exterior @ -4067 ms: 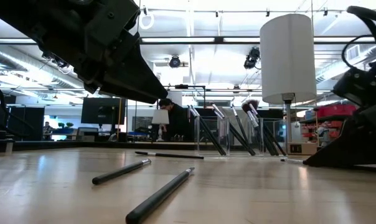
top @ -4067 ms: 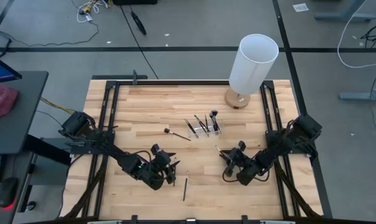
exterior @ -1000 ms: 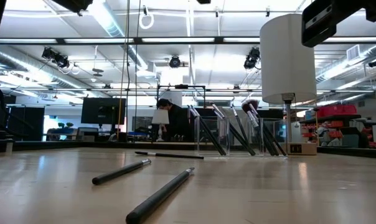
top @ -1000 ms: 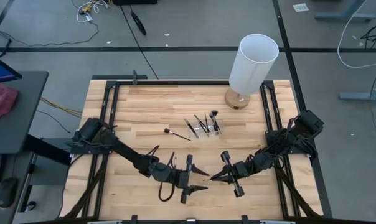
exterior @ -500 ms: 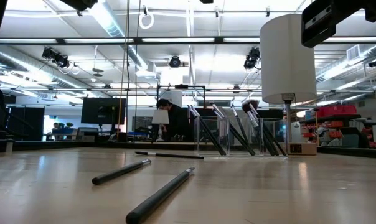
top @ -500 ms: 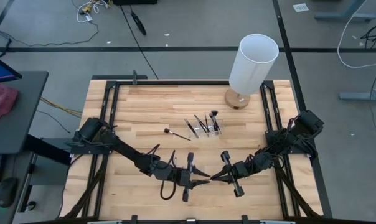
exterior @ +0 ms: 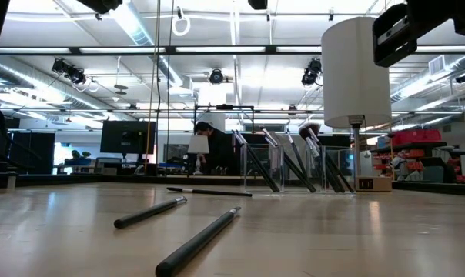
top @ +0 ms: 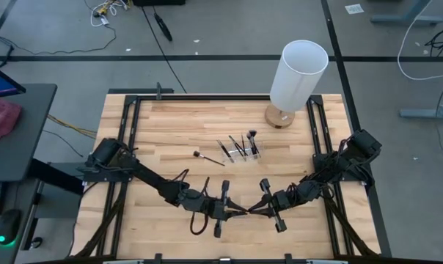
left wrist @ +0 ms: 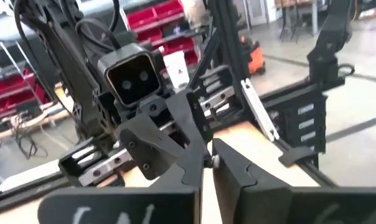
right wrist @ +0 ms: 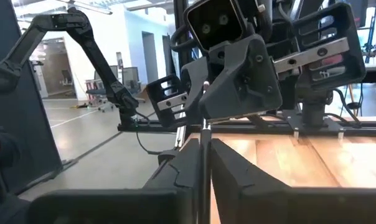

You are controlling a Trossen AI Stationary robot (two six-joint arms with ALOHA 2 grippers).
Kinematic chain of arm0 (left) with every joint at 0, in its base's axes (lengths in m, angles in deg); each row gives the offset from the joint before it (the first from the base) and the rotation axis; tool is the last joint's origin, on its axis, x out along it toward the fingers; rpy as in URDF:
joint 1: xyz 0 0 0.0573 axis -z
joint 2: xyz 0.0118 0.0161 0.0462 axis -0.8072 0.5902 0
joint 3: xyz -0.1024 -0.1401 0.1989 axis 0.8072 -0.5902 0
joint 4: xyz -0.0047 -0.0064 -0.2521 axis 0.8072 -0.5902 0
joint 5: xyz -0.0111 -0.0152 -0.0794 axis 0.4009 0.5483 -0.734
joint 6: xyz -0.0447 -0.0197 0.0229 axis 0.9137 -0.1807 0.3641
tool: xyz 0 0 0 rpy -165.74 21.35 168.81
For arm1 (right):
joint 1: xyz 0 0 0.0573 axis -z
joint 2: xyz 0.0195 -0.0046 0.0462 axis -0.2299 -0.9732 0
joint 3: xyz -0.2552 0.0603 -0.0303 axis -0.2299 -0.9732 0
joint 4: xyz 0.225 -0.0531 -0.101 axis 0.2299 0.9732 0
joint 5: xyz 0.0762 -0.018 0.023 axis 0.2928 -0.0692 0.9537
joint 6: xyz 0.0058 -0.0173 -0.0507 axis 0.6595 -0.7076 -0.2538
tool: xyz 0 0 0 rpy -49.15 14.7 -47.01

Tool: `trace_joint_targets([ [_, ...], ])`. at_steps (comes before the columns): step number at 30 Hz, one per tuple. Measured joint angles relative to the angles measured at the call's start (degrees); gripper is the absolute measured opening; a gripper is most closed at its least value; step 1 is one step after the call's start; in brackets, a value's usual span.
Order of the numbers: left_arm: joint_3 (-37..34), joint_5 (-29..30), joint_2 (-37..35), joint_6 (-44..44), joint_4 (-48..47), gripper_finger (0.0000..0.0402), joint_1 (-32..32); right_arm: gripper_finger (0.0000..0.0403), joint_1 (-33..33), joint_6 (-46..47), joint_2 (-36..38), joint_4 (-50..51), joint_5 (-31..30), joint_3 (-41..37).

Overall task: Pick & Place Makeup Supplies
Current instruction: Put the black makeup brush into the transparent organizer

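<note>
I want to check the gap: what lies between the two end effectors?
One thin makeup brush spans from the left end effector to the right end effector. The right wrist view shows it best.

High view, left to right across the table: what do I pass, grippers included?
Left gripper → right gripper, tip to tip near the front edge; further back, loose brush → clear holder with brushes → white lamp.
</note>
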Motion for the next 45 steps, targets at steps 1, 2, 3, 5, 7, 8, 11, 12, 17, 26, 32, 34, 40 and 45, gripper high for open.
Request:
trace_joint_targets([
  [1, 0.0, 0.29, -0.39, 0.37, -1.16, 0.0021, 0.17, 0.004, -0.02, 0.08, 0.01, 0.07, 0.14, -0.15],
  [2, -0.02, 0.56, -1.05, 1.23, -2.69, 0.0019, 0.18, 0.0048, -0.02, 0.16, 0.11, -0.04, 0.14, -0.66],
  [3, -0.07, 1.27, -2.04, 1.81, -4.92, 0.0016, 0.34, 0.0057, -0.02, 0.32, 0.24, 0.05, 0.12, -1.27],
  [5, -0.07, 2.23, -4.35, 3.93, -9.32, 0.0012, 0.5, 0.0072, -0.05, 1.9, 0.91, 0.19, -1.01, -2.84],
  [7, -0.07, 4.18, -6.91, 6.56, -14.35, 0.0012, 0.5, 0.0084, -0.37, 4.6, 2.12, 0.15, -4.27, -5.01],
  [8, -0.07, 5.42, -8.19, 7.94, -17.07, 0.0013, 0.49, 0.0089, -0.54, 5.95, 2.86, 0.15, -5.99, -6.31],
  [11, -0.07, 10.27, -11.63, 12.49, -25.27, 0.002, 0.1, 0.0099, -1.48, 9.75, 5.4, 0.12, -10.39, -10.25],
  [12, -0.07, 12.24, -12.67, 14.14, -27.7, 0.002, -0.18, 0.01, -1.87, 11.0, 6.17, 0.05, -11.44, -11.35],
  [17, -0.04, 18.33, -17.13, 24.3, -38.99, 0.0015, -3.86, 0.0099, -2.68, 14.0, 8.13, 0.13, -14.92, -14.79],
  [26, -0.02, 8.81, -19.78, 31.35, -49.16, 0.0017, -17.79, 0.0089, -2.62, 13.92, 6.38, 2.58, -18.06, -12.79],
  [32, -0.04, 4.15, -19.78, 32.87, -53.5, 0.0018, -24.04, 0.0089, -2.6, 15.44, 6.29, 8.08, -18.04, -10.59],
  [34, -0.03, 2.44, -19.78, 32.98, -54.74, 0.0018, -25.05, 0.0088, -2.6, 15.6, 6.29, 9.61, -18.04, -9.94],
  [40, -2.04, -3.18, -19.45, 34.93, -54.38, 0.0019, -26.34, 0.0088, -2.6, 15.72, 6.27, 10.51, -18.06, -9.7],
  [45, -4.4, -1.53, -19.39, 35.89, -53.85, 0.0021, -26.62, 0.0088, -2.58, 15.55, 6.27, 10.49, -18.06, -9.7],
])
